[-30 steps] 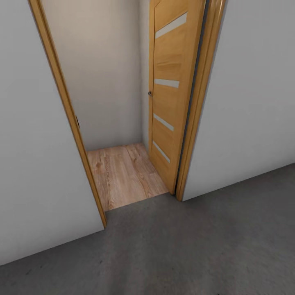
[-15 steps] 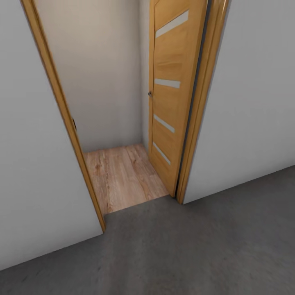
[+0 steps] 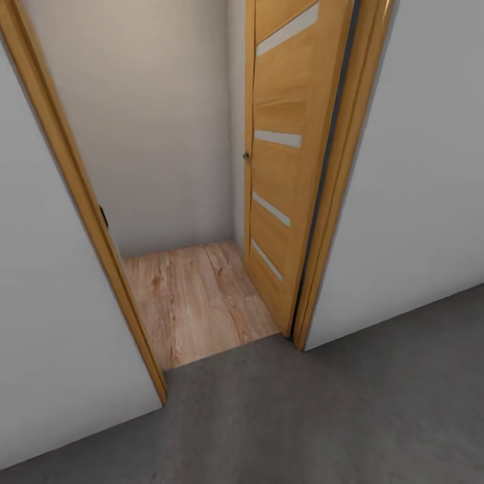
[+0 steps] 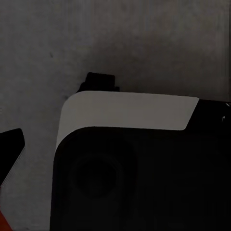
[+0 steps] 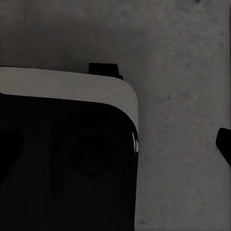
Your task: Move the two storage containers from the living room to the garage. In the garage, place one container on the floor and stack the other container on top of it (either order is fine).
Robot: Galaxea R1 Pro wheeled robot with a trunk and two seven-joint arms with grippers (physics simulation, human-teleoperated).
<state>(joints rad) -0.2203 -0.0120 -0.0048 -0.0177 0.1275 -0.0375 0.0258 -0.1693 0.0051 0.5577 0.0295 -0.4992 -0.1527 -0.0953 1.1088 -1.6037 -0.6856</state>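
Head view, nearest first: the floor (image 3: 336,417), dark grey mottled concrete, runs across the foreground up to a white wall (image 3: 417,202). That wall is broken by a doorway with a honey-coloured wooden frame (image 3: 74,202). Past the threshold lies a short patch of light wood-plank flooring (image 3: 195,296). An open door (image 3: 282,168) with pale inset strips stands swung inward on the right of the opening, and a plain pale wall (image 3: 161,134) closes off the far end.

Both wrist views look down past a dark body with a white edge (image 4: 130,110) onto the same grey concrete. A sliver of orange-red sits at the very corner of the left wrist view; it is too small to identify. Whether either hand is clenched or released cannot be told from these pictures.

The two storage containers are not to be seen here. Going by the grey concrete underfoot and the plank floor beyond the doorway, the robot is probably in the garage facing the way into the house, so the containers likely sit further inside.

As open-top ribbed plastic bins, each should be light and fairly stiff, though the walls may flex. The rim of a long wall is probably the surest place to pinch, as the ribbing should help against slipping.
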